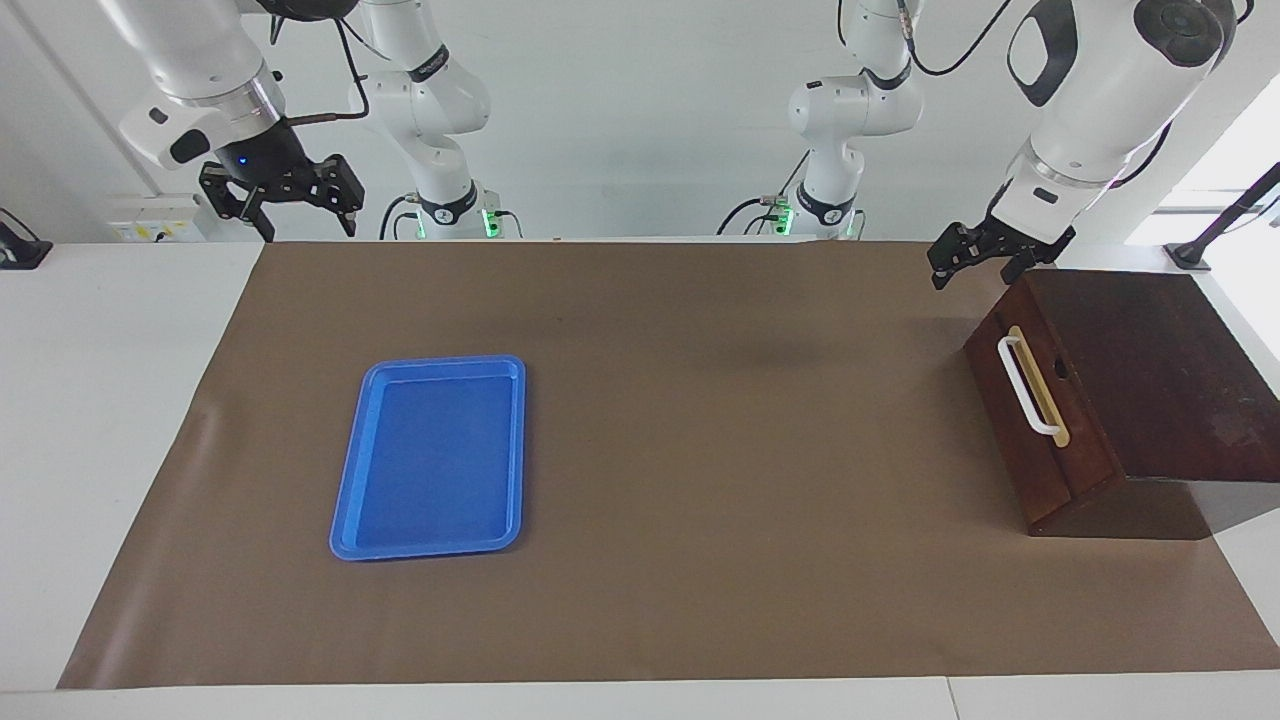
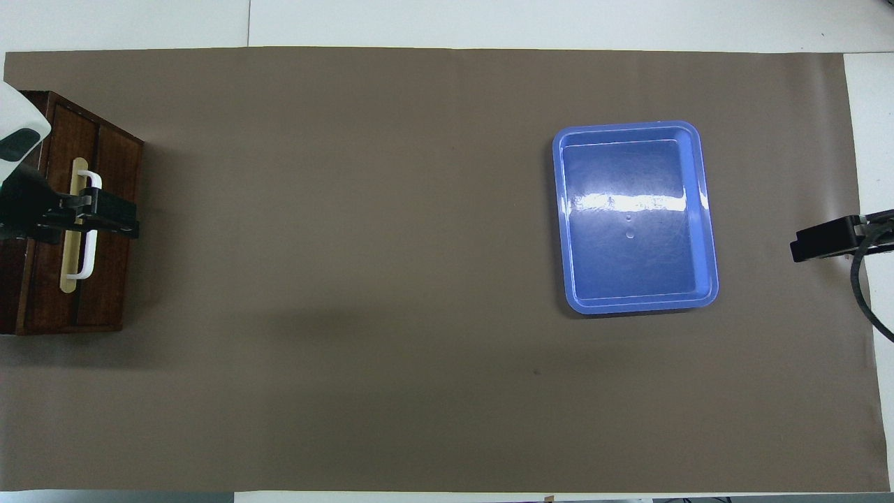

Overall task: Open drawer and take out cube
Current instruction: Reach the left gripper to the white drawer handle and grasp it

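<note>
Hanging nearest me, both grippers are spread wide and hold nothing: the left gripper [image 1: 985, 262] over the shut drawer [image 1: 1040, 415] at the left arm's end of the counter [image 1: 700, 620], the right gripper [image 1: 285, 205] waiting. Farther out lies a blue tray [image 1: 432, 458].

The drawer [image 1: 1040, 420] stands closed at the left arm's end of the table [image 1: 700, 600]; the tray [image 1: 432, 457] lies toward the right arm's end.
</note>
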{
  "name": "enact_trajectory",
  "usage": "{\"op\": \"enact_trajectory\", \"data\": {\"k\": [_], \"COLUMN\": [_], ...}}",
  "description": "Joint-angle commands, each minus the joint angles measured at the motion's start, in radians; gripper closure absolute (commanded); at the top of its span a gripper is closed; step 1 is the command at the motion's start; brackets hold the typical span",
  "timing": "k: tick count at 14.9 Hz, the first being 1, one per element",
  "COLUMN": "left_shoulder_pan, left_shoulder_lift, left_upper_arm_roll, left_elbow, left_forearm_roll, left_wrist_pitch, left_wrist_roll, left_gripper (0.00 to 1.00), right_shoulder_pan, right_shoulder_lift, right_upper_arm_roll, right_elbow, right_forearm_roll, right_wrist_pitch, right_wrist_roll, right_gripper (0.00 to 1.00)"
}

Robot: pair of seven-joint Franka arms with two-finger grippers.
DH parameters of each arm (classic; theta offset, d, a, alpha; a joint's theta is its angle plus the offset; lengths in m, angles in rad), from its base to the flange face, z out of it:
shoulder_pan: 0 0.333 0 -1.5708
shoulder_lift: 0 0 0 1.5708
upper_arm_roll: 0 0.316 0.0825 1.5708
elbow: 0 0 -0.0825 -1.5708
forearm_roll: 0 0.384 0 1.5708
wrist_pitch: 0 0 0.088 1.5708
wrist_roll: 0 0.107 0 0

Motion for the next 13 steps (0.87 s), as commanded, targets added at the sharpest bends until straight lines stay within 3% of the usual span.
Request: {"op": "enact_trajectory", "data": {"k": [1,6,10,13], "left_shoulder_pan": [0.011,0.011,0.004,-0.003], "left_shoulder_lift": [-0.001,0.002,-0.006,0.043], "left_upper_arm_roll": [0.001,0.003,0.004,0.003], "left_elbow": [0.008,-0.016,-0.174,-0.196], "left_forearm_roll": [0.008,0.078,0.224,0.324], "left_wrist_pitch": [-0.002,0.131,0.332,0.381], "left_wrist_roll": [0.016,0.021,0.015,-0.01], "left_gripper": [0.0,0.0,0.0,0.0], "right_shoulder_pan": [-0.013,-0.018,-0.018,-0.016], "right_shoulder_lift": [-0.016,-0.016,-0.016,-0.018], "right_upper_arm_roll": [0.008,0.008,0.008,0.008], "right_elbow": [-0.013,-0.013,-0.013,-0.013], "right_forearm_roll": [0.02,0.02,0.02,0.02], "right_wrist_pitch": [0.0,0.0,0.0,-0.005], "right_wrist_roll": [0.008,0.008,0.008,0.008], "right_gripper": [0.0,0.0,0.0,0.0]}}
